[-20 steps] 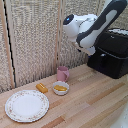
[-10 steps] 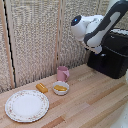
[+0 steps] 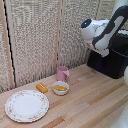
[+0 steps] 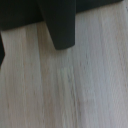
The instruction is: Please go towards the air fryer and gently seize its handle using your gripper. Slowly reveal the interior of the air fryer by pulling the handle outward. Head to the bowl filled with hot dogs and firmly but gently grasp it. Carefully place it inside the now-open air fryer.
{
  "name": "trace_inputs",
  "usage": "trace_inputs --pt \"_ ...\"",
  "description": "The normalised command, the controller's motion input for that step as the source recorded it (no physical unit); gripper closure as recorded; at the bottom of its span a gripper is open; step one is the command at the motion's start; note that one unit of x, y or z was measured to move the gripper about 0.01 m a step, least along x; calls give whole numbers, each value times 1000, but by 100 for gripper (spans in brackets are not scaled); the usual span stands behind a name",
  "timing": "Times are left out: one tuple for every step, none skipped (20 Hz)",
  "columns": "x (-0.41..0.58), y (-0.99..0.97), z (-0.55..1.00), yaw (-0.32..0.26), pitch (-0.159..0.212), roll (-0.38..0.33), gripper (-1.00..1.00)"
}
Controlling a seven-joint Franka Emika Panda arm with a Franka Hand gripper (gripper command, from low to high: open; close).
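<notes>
Wrist view shows only blurred wood table and a dark handle; gripper state can't be told. Risk: arm approaches air fryer misaligned and shoves the drawer instead of gripping.

Kitchen-like setup: wooden counter, air fryer, floral plate, woven screen.

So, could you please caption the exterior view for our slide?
Franka arm raised beside the air fryer; bowl of hot dogs waits on the table.
</notes>
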Motion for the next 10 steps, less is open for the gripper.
trace_inputs --pt "-49 -491 -69 104 0 -92 -100" --pt "-26 -469 -83 114 8 -89 -100" --pt "0 -449 -94 127 19 -75 -100" --pt "0 -431 -100 130 26 -68 -100" --pt "0 -383 -123 130 35 -68 -100" --pt "14 -354 -137 140 49 -68 -100" --pt "80 -337 -126 163 59 -61 -100" --pt "97 -314 -174 186 84 -49 -100" --pt "123 -289 -174 189 92 -54 -100" --pt "160 -271 -180 198 100 -48 -100"
